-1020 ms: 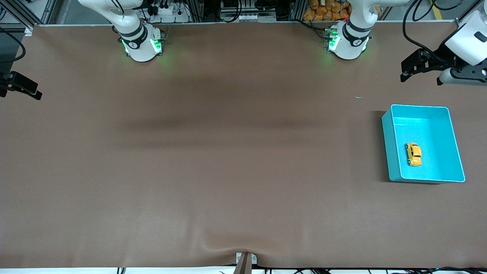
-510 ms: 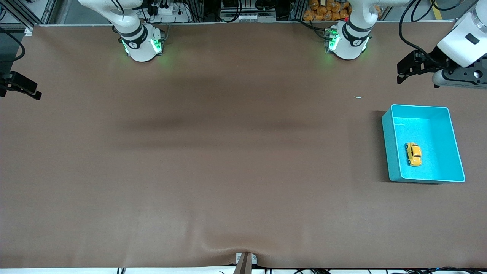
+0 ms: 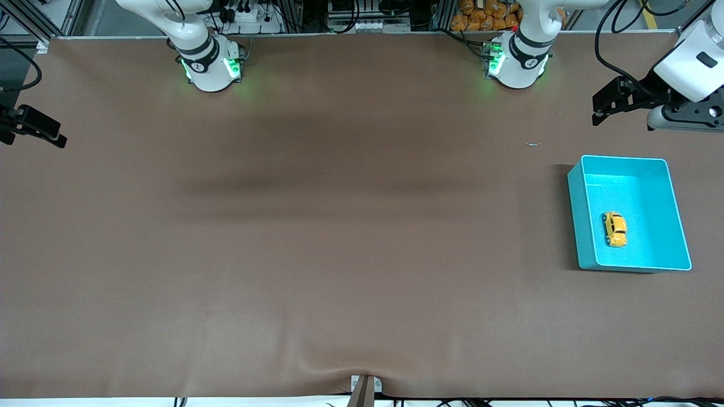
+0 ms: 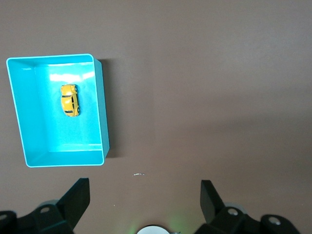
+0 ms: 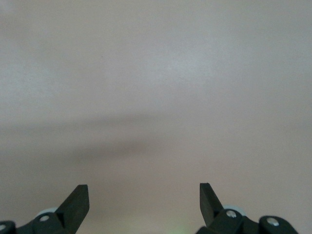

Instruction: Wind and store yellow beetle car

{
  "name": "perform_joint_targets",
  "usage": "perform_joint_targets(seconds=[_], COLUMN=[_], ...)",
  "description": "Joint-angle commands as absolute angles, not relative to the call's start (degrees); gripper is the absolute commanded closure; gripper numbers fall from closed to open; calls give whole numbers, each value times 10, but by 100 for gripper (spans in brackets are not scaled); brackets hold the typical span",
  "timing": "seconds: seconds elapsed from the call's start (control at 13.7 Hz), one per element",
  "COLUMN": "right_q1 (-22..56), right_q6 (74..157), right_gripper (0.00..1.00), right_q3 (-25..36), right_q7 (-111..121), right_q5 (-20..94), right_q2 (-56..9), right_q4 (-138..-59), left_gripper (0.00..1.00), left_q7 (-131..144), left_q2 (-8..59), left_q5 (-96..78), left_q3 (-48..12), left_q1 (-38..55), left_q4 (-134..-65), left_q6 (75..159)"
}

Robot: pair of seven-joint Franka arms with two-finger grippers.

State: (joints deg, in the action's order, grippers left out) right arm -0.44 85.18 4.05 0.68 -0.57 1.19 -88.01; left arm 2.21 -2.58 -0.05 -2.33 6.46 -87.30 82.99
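While both pincers hang spread apart, the glossy yellow beetle car (image 3: 615, 229) sits in the teal bin (image 3: 679, 226).

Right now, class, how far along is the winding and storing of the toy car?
Storing looks done: the tiny glossy yellow beetle car lies inside the teal plastic bin. Nothing is in hand; left gripper and right gripper hang open over bare table. Winding cannot be judged.

One yellow beetle car (image 3: 615, 229), one teal bin (image 3: 576, 215)
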Motion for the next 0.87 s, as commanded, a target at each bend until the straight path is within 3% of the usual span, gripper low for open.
perform_joint_targets(seconds=[0.0,0.8], right_q1=[10,16], right_q6=[834,831], right_gripper=[0,0], right_q3=[37,43], right_q7=[29,50], right_q5=[7,18], right_q2=[21,23], right_q4=[-879,-871], left_gripper=[0,0], left_q7=[30,39], left_q2=[-22,-23], left_q5=[-6,-6], left_q3=[-24,-25], left_q1=[62,62], left_q4=[-863,-870], left_q6=[829,832])
